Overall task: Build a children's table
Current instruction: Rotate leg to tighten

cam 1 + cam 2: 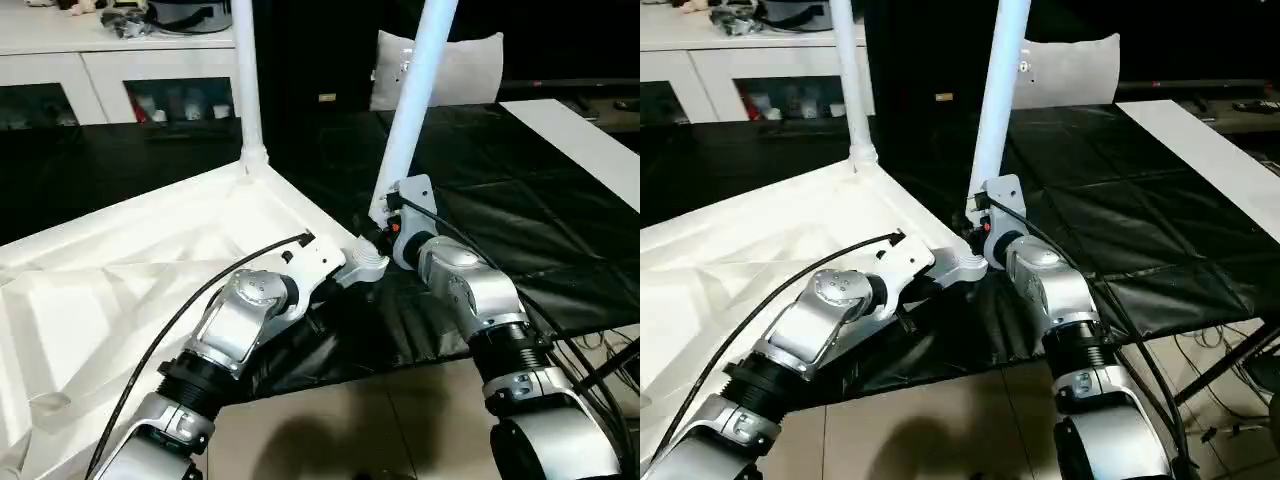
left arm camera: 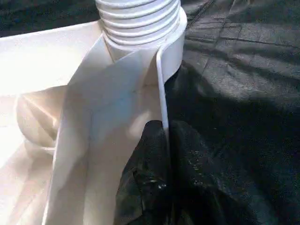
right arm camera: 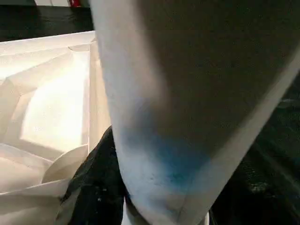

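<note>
While head views hide fingertips, left gripper (image 2: 159, 154) pinches tabletop (image 2: 61, 70) rim; right gripper (image 1: 385, 228) clasps leg (image 1: 415, 100)

- the near leg (image 1: 412, 110) leans over the corner socket (image 1: 368, 262), both grippers crowding its base.
- the far leg (image 1: 247, 80) stands upright at the back corner.
- open black table (image 1: 560, 230) lies right of the tabletop (image 1: 110, 290).

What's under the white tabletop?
The tabletop lies ribbed side up on the black-covered work table, whose cover shows around its near corner. Anything else beneath the tabletop is hidden by it.
</note>
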